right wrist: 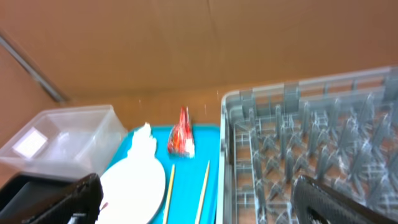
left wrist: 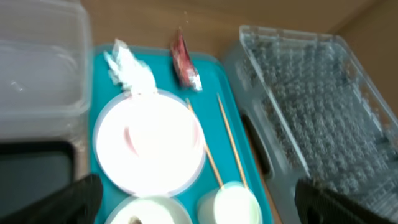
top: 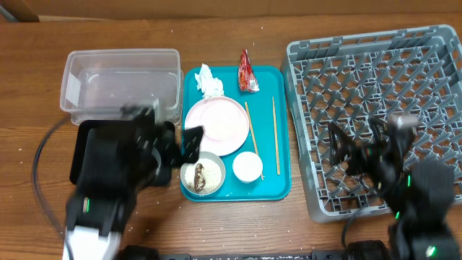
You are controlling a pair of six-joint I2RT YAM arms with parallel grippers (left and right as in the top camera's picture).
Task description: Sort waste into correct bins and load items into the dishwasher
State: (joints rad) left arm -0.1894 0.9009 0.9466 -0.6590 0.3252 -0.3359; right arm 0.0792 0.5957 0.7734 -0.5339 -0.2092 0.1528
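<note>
Your left gripper point(left wrist: 199, 205): fingers spread wide, empty, beside bowl point(top: 202, 175), lower centre. Your right gripper point(right wrist: 199, 202): fingers wide apart, empty, over rack point(top: 375, 94), right. Plate point(top: 216, 126), tissue point(top: 209, 81), wrapper point(top: 247, 72), chopsticks point(top: 274, 133), cup point(top: 247, 167) on teal tray point(top: 281, 188), centre. Tub point(top: 119, 87) upper left, black tray point(top: 81, 162) below it.

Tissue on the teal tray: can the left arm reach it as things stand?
Probably yes. The left gripper is open at the left edge of the teal tray. The tissue lies uncovered at the far left corner, with only the flat plate between them.
</note>
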